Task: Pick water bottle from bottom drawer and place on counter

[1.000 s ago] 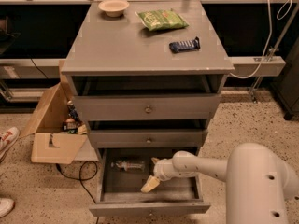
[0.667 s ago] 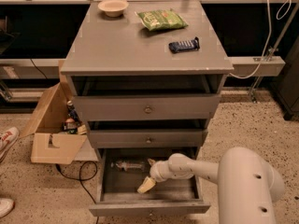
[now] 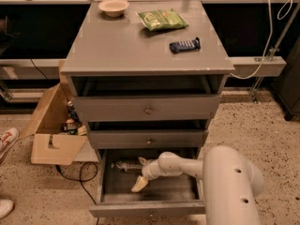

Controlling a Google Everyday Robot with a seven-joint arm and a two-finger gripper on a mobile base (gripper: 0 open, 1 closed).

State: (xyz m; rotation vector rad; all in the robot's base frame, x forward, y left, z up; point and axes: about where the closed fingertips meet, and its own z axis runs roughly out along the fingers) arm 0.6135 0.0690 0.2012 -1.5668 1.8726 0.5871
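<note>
The bottle [image 3: 124, 165] lies on its side at the back left of the bottom drawer [image 3: 140, 210]; the hand [image 3: 140, 173], spread empty just beside it, should straddle its middle squarely before closing.

open bottom drawer [image 3: 150, 208], end effector [image 3: 141, 176] inside

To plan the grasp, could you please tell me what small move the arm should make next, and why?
Probably ease the hand back and left toward the water bottle. The hand sits low inside the open bottom drawer, nearer its front, while the bottle lies on its side near the back left, apparently not yet held.
</note>
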